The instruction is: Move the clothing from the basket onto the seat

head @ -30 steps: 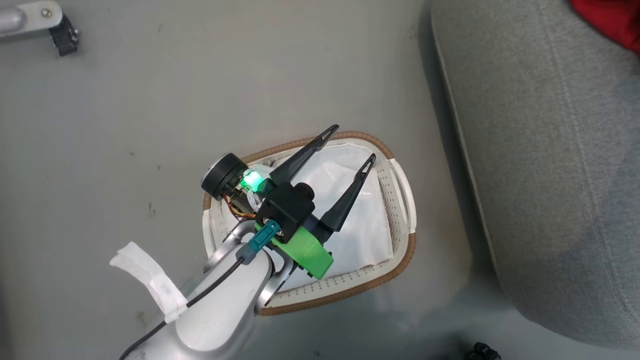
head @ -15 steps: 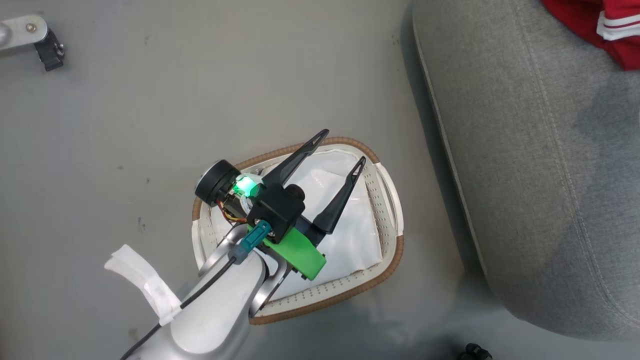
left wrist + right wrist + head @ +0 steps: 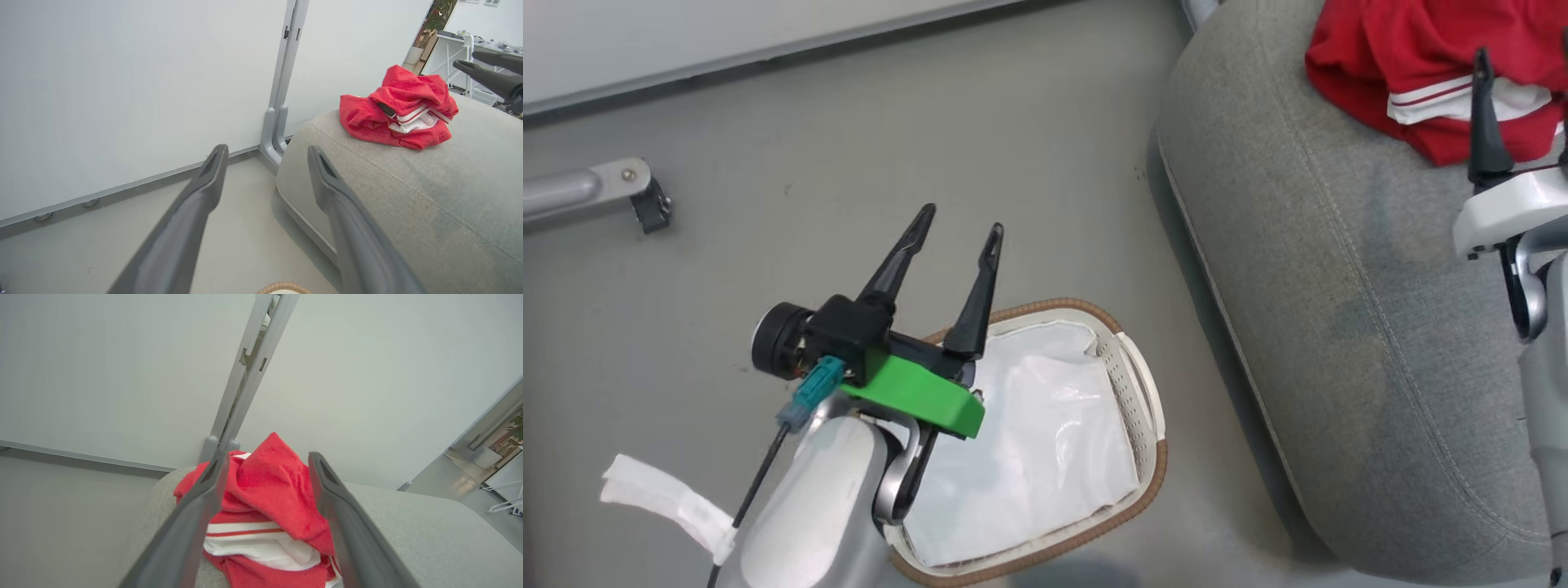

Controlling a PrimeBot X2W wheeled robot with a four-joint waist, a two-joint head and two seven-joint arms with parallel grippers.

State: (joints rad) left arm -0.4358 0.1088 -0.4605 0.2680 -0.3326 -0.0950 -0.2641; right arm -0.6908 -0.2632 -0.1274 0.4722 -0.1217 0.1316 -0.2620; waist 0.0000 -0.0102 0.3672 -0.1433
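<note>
The head view takes in the basket (image 3: pixel 1153 457) standing on the grey floor (image 3: pixel 849 122) just beside the seat (image 3: pixel 1339 286). It has a cream perforated wall and a brown woven rim, and a crumpled white liner (image 3: pixel 1029 457) lies inside. The left end effector (image 3: pixel 960 224) hangs over the basket's far left rim with its fingers spread and nothing between them. At the left edge of this view lies a grey metal leg (image 3: pixel 605 184) with a black foot.

The clothing (image 3: pixel 1388 57) lies on the far part of the seat as a bunched red heap with a white, red-striped band. One dark finger of the right end effector (image 3: pixel 267 456) crosses in front of it here.

The left wrist view gives the side-on picture. The heap sits on top of the rounded cushion, near a white wall (image 3: pixel 122 81) and a grey post (image 3: pixel 282 81). The right end effector's two fingers are parted at the upper right, clear of the fabric.

The right wrist view looks along that end effector's own spread fingers. The red heap is framed between them, and its white panel and thin stripe trim are plain to see. From this view I cannot tell whether the fingertips touch the cloth.
</note>
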